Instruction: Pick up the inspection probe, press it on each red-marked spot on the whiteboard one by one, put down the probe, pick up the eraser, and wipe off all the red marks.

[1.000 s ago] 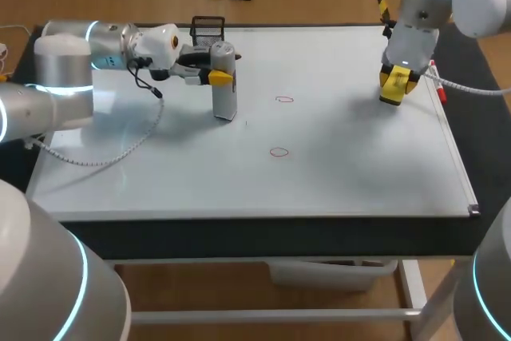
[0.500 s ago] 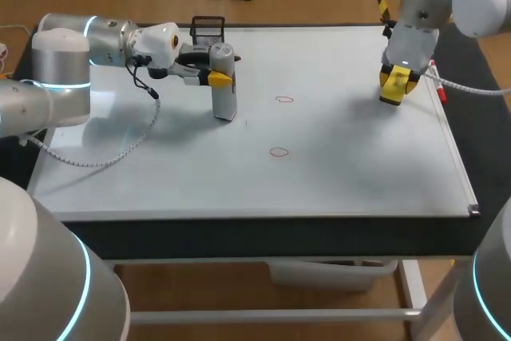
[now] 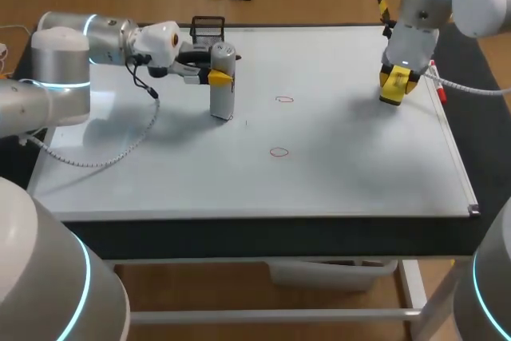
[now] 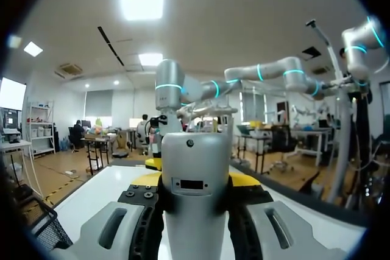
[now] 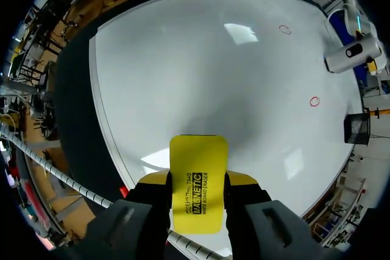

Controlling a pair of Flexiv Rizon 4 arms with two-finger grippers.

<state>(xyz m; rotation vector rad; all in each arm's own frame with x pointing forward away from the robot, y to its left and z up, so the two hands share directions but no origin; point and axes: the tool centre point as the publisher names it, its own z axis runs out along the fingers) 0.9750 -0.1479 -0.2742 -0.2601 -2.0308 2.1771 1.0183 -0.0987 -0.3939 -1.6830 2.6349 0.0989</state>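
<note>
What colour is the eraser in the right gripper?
Bright yellow, with black lettering on its face. The eraser shows best in the right wrist view.

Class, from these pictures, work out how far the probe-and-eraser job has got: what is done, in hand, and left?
Done: the left end effector is shut on the probe, upright; the right end effector already holds the eraser. In hand: the probe stands left of two red marks, on a third. Left: finishing the pressing, setting the probe down, wiping all three marks off the whiteboard.
</note>
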